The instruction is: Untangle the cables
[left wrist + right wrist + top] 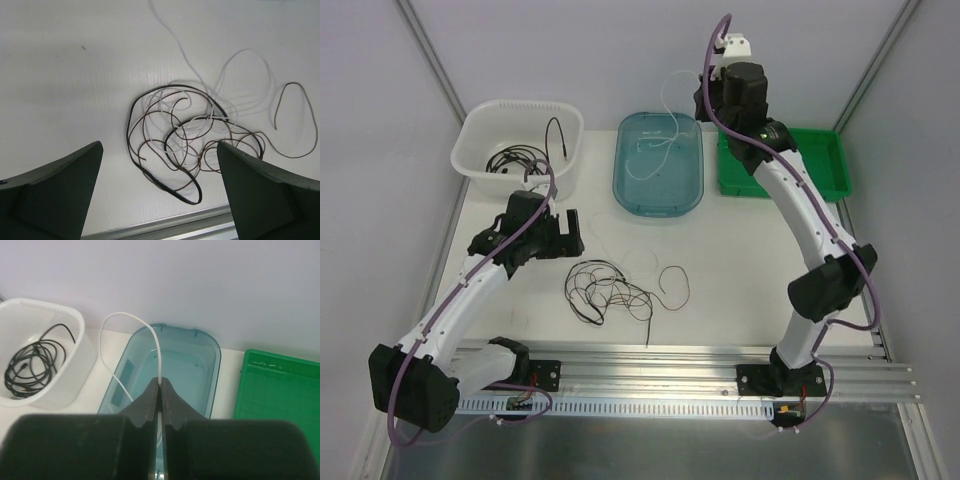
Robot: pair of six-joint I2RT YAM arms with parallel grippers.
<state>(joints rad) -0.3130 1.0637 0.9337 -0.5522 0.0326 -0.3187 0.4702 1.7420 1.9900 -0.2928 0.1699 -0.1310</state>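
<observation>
I see white links and black joints on left arm (460, 300) and right arm (810, 215). Purple hoses (551, 190) trail behind left gripper (160, 150) and right gripper (160, 385); fingers (55, 195) are dark wedges.

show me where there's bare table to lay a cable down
Widest bare table: right of the cable tangle, in front of the blue tub and green tray. Crowded: the open left tool hangs beside the tangle, in front of the white basket; the right tool holds a white cable over the tub.
</observation>
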